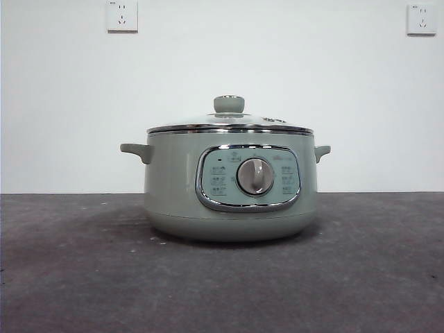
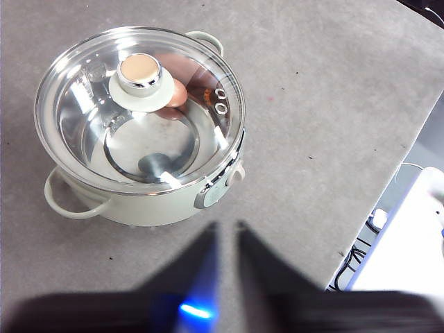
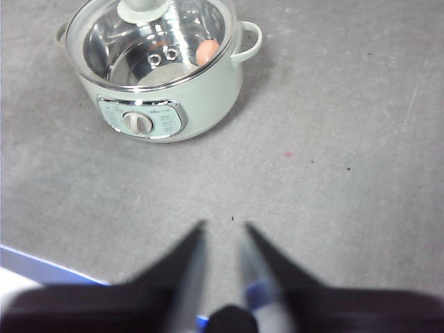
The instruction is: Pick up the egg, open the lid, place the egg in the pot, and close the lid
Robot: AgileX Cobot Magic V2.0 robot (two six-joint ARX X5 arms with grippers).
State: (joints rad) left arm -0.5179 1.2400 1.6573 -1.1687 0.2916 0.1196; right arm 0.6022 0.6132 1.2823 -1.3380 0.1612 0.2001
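Observation:
The pale green pot [image 1: 173,187] stands on the grey table with the glass lid [image 1: 229,127] resting flat on its rim. The reddish-brown egg [image 2: 178,92] lies inside the pot under the lid, beside the knob. It also shows through the glass in the right wrist view [image 3: 207,50]. My left gripper [image 2: 225,232] is empty, jaws nearly together, high above the table and well back from the pot [image 2: 159,208]. My right gripper [image 3: 223,229] is empty, jaws slightly apart, well away from the pot's [image 3: 208,97] dial side. Neither gripper shows in the front view.
The table's edge runs near the pot in the left wrist view, with cables [image 2: 347,267] and a white surface [image 2: 409,243] beyond it. A blue-and-white edge [image 3: 41,267] lies near my right gripper. Two wall sockets [image 1: 122,15] [image 1: 421,19] are behind.

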